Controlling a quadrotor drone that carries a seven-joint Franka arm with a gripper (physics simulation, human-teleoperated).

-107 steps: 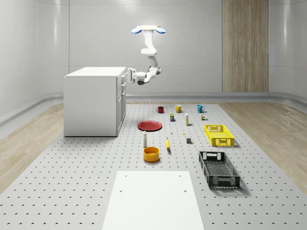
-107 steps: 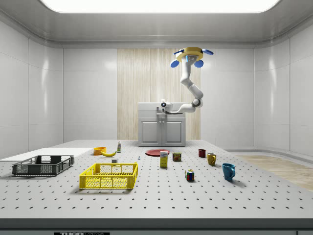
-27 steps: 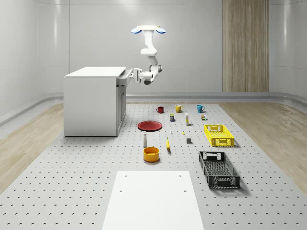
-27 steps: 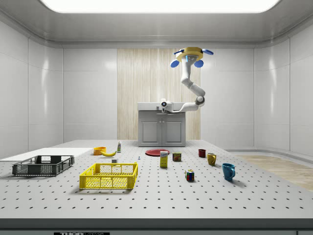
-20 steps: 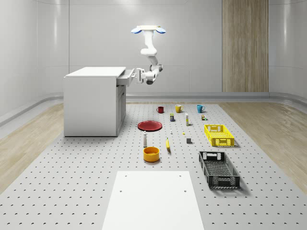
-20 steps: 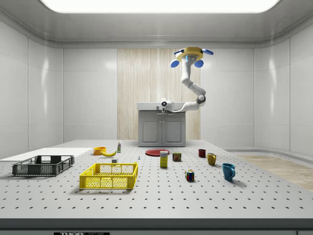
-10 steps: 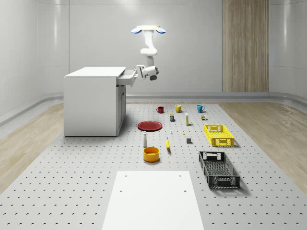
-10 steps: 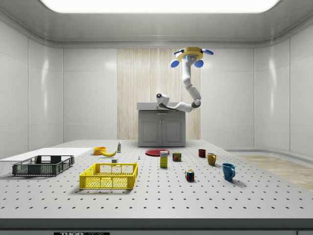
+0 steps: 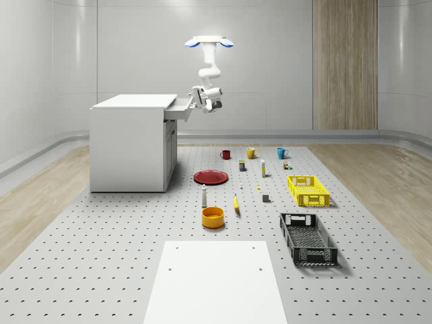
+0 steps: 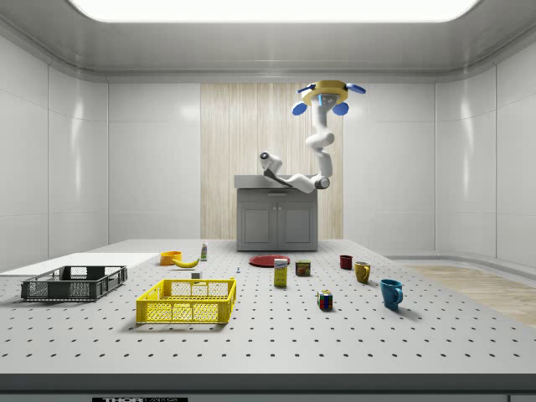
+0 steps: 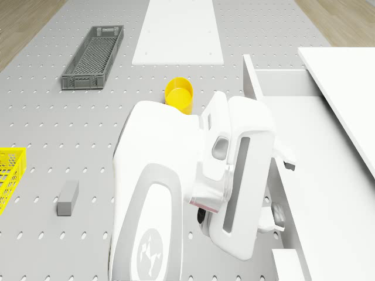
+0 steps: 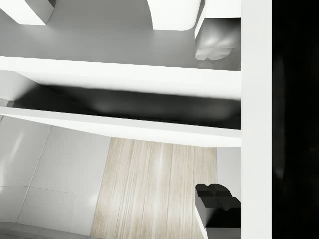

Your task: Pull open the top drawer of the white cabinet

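Observation:
The white cabinet [image 9: 128, 145] stands at the whole-scene view's left. Its top drawer [image 9: 179, 108] is pulled out toward the mugs, and its bare white inside [image 11: 319, 158] shows in the drone view. The drone [image 9: 210, 42] hovers high above the floor just off the drawer's front. My arm [image 11: 176, 175] bends down from it. My gripper [image 9: 195, 95] hangs a little above the drawer's front edge, clear of the handle, higher than the cabinet top [image 10: 276, 179] in the side view. In the wrist view my gripper [image 12: 217, 119] is open; its fingertips [image 12: 218, 41] stand far apart.
A red plate [image 9: 210, 177], three mugs [image 9: 251, 153], a yellow bowl [image 9: 212, 217], a banana [image 9: 236, 202], a yellow crate [image 9: 308, 190] and a black crate [image 9: 308, 238] lie on the pegboard floor. A white mat [image 9: 214, 280] lies at the front.
The top drawer slid out with my gripper on its handle. In the last second the fingers opened, let go, and the hand swung up above the drawer front. The drone stayed put.

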